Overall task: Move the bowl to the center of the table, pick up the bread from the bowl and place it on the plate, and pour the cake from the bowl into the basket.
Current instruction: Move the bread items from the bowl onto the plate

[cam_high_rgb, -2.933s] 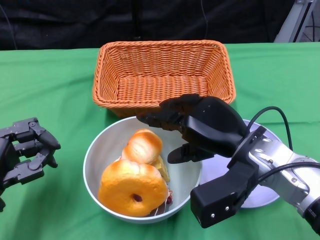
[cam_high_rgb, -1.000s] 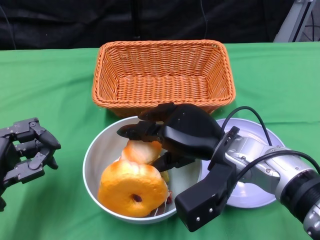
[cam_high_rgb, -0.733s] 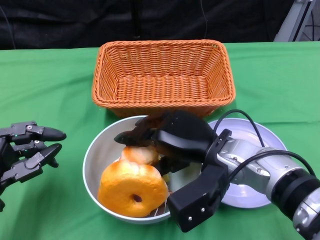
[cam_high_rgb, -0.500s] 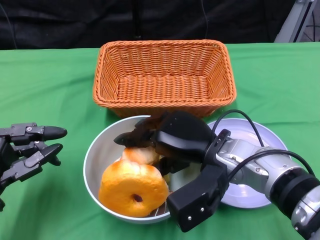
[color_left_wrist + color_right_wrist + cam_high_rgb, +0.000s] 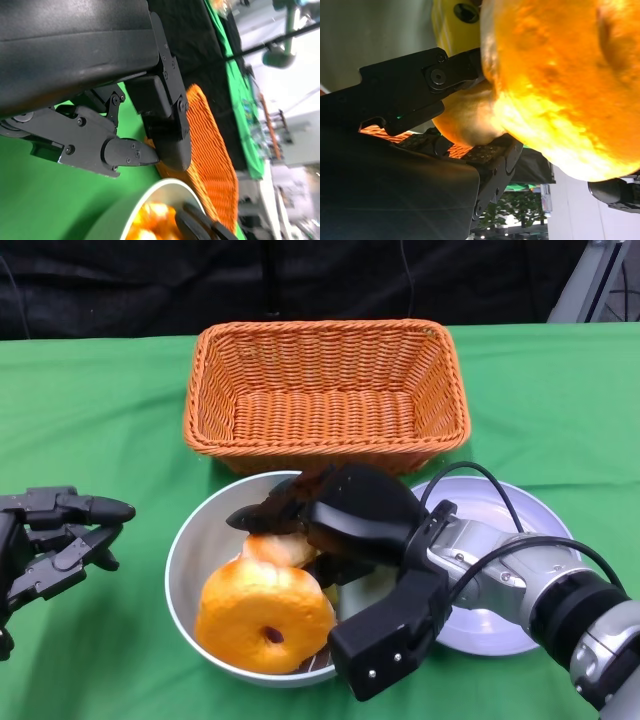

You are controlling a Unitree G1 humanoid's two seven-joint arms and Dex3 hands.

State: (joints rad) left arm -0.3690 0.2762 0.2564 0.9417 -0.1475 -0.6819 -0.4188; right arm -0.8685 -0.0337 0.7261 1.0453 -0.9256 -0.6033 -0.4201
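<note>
Since half a second ago, hardly changed: black right hand (image 5: 330,520) still open around small golden bread roll (image 5: 272,548) inside pale round bowl (image 5: 190,550); left hand (image 5: 55,535) nearly closed, empty.

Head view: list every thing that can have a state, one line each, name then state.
Basket: upright, nothing in it.
Bowl: upright, holding food.
Small bread roll: in the bowl, right hand's fingers around it.
Large round bread: resting in the bowl.
Plate: bare, beside the bowl.
Right hand: open around the roll.
Left hand: nearly closed, holding nothing.
</note>
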